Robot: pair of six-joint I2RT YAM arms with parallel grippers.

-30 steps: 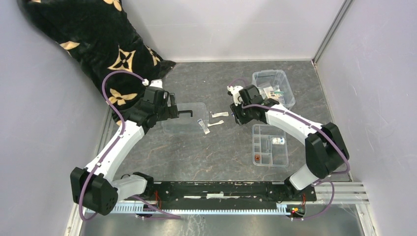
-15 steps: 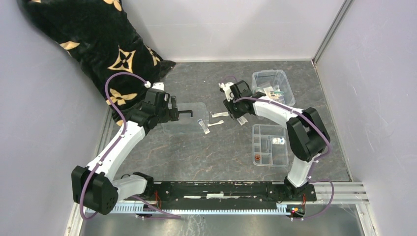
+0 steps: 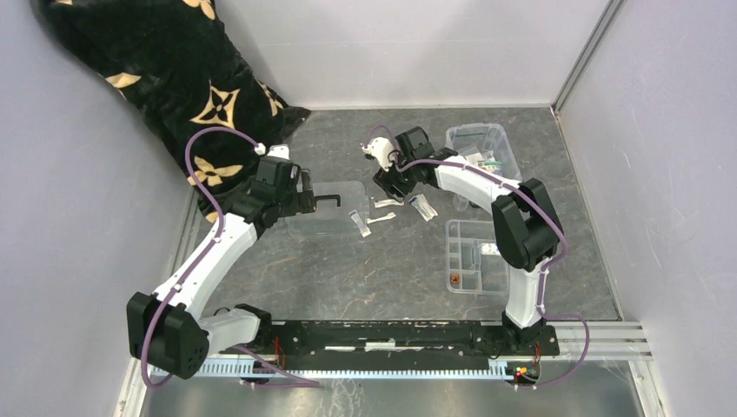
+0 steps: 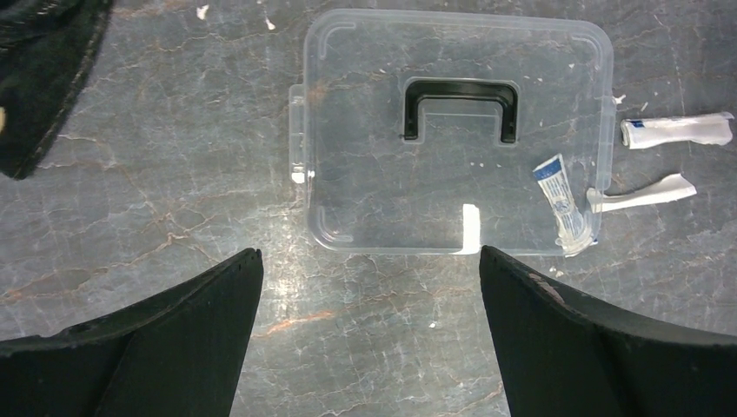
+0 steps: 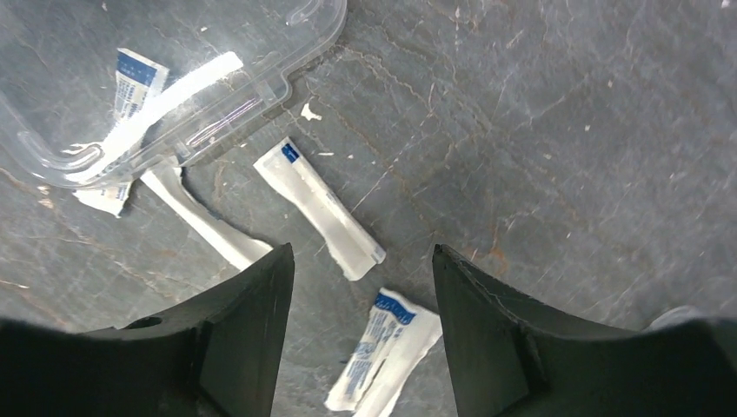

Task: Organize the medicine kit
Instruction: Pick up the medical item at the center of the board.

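Right gripper hangs with jaws parted and empty above the table. A long white sachet lies under the gap, and a blue-printed sachet lies just back toward the wrist. Left gripper stands wide open, holding nothing. The clear lid lies flat ahead of its fingertips, black handle up. The medicine kit sits uncovered, off to the right jaws' right.

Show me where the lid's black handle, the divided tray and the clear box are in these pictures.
black handle (image 4: 461,89): left wrist view, on its long bar.
divided tray (image 3: 488,280): top external view, on a bare compartment at its near end.
clear box (image 3: 476,137): top external view, on its bare far end.
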